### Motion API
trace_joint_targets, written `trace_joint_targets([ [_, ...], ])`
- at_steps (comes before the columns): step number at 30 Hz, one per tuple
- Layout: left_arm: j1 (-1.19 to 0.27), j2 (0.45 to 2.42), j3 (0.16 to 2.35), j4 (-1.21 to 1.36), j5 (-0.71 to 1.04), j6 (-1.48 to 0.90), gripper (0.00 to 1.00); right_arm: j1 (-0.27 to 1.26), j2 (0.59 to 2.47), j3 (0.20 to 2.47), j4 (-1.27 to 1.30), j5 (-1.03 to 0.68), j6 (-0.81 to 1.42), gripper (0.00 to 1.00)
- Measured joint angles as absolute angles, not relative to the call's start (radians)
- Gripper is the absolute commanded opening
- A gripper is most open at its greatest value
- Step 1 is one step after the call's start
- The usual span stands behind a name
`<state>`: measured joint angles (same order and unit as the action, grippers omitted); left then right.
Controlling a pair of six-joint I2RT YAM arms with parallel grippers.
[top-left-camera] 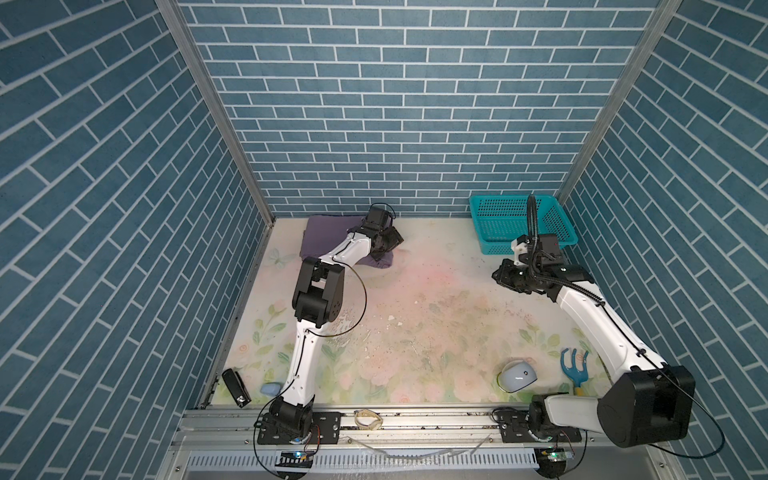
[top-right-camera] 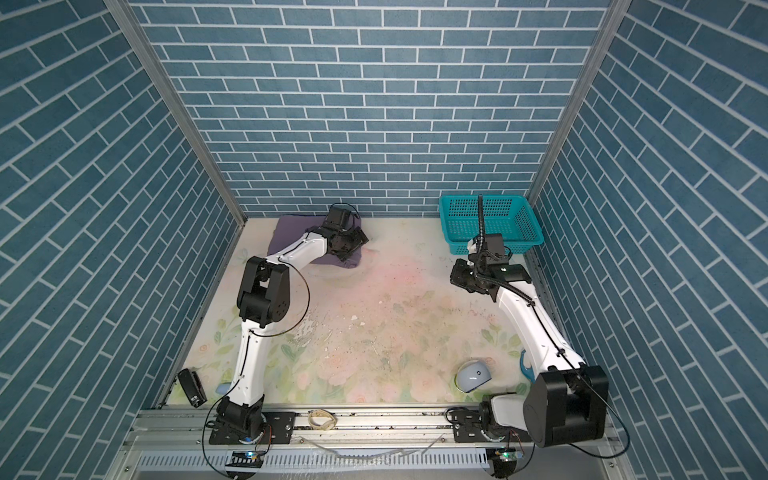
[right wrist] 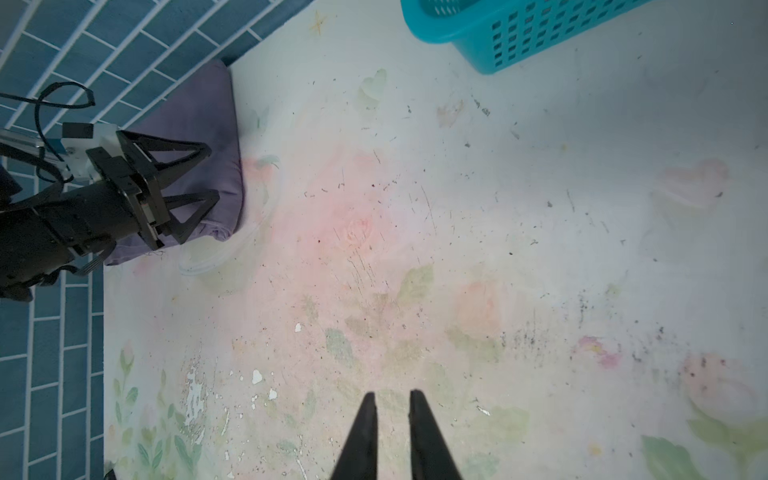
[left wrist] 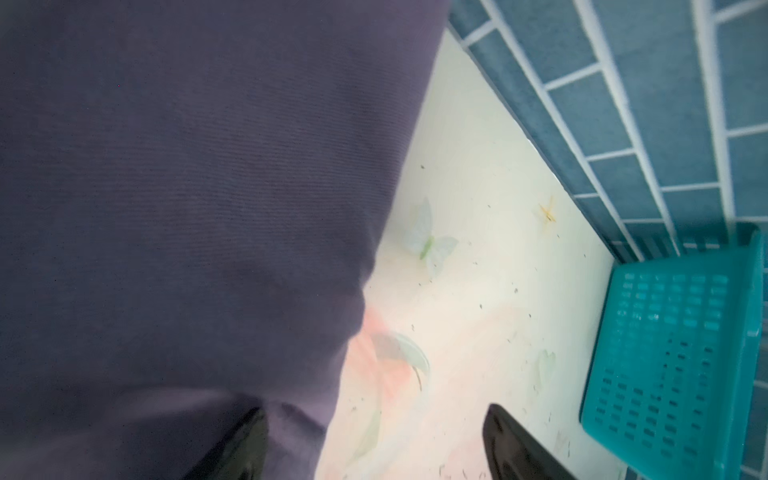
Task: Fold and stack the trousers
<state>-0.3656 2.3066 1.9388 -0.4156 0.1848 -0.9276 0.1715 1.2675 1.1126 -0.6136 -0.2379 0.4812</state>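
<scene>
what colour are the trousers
The trousers are plain dusty purple, shown best in the left wrist view.

The trousers [top-left-camera: 326,235] are dusty-purple, of soft thin cloth with a fine ribbed weave. They are folded into a compact, thick, roughly rectangular bundle. It lies flat in the far left corner of the counter [top-left-camera: 415,291], with its far edge close to the back wall. The bundle's right edge is a smooth rounded fold, and its near right corner is slightly rumpled.

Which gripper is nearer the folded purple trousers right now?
Left. The left gripper sits over the trousers; the right gripper hangs across the table, near the teal basket.
</scene>
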Motion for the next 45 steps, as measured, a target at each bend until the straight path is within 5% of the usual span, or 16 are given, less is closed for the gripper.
trace_joint_targets([
  [1, -0.366, 2.273, 1.932, -0.433, 0.179, -0.913, 0.99, 0.168, 1.248, 1.113, -0.615, -0.228, 0.473, 0.30],
  [6, -0.351, 1.951, 1.813, -0.486, 0.110, -0.804, 0.99, 0.154, 1.110, 1.113, -0.626, -0.064, 0.416, 0.46],
  [7, -0.343, 1.879, 1.777, -0.488, 0.087, -0.783, 0.99, 0.154, 1.085, 1.113, -0.630, -0.020, 0.407, 0.94],
  [8, -0.330, 1.785, 1.727, -0.488, 0.054, -0.758, 0.99, 0.152, 1.060, 1.113, -0.633, 0.027, 0.401, 0.99],
  [17, -0.189, 1.157, 1.183, -0.434, -0.277, -0.633, 0.99, 0.106, 0.826, 0.934, -0.516, 0.416, 0.324, 0.99],
  [27, -0.141, 0.807, 0.571, -0.206, -0.590, -0.587, 0.99, 0.068, 0.749, 0.451, -0.098, 0.477, 0.278, 0.99],
  [45, -0.141, 0.891, 0.344, 0.139, -0.703, -0.309, 0.99, 0.060, 0.927, 0.287, 0.188, 0.514, 0.235, 0.99],
])
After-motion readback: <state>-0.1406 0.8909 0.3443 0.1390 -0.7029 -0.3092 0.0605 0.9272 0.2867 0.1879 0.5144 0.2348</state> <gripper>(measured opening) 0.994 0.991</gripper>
